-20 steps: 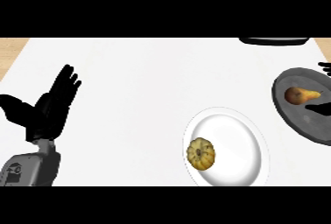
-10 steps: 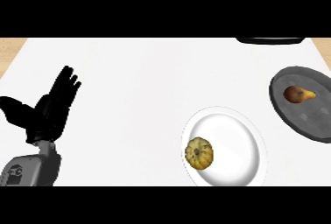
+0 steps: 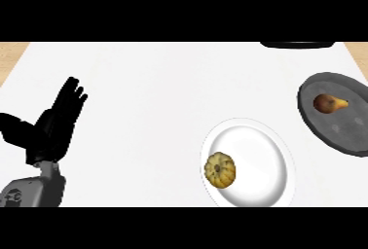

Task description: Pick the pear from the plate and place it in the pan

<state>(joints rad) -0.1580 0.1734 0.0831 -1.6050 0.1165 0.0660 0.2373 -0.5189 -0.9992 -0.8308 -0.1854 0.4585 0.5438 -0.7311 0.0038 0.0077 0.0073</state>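
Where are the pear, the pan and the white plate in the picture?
pear (image 3: 329, 103), head view, on its brown body.
pan (image 3: 343, 138), head view, on the bare grey floor.
white plate (image 3: 259, 151), head view, on the bare middle.

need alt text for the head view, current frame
A pear lies in a dark grey pan at the right edge of a white counter, beside a white plate holding a small yellow squash. The left robot hand rests open at the left, fingers up; the right one is out of view.
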